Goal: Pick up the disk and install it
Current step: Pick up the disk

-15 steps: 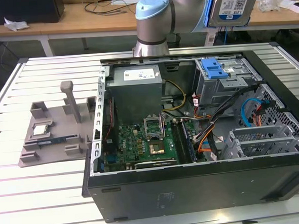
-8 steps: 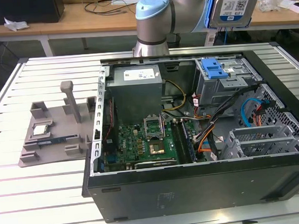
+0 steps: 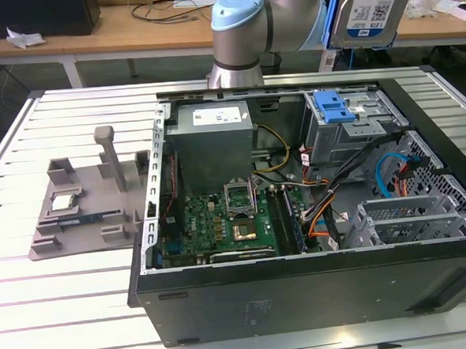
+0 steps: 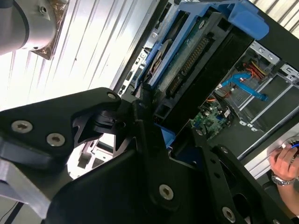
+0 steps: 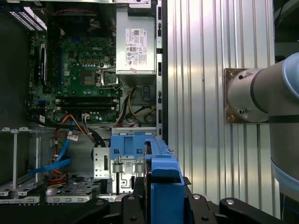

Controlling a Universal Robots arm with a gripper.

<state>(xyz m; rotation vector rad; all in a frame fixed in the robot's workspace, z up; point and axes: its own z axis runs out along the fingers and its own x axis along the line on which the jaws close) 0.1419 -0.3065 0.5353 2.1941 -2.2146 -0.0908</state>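
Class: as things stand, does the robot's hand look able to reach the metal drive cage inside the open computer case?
Probably yes. The hand, gripping the disk, hangs above the cage; the case is open, with only a blue bracket on the cage top.

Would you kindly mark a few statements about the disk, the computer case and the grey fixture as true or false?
1. The gripper is shut on the disk, which hangs in the air off the table. True.
2. The disk sits inside the drive cage. False: it is outside the cage, in the gripper.
3. A bare blue bracket lies atop the drive cage. True.
4. The grey fixture stands on the exterior view's right of the computer case. False: it is on that view's left.
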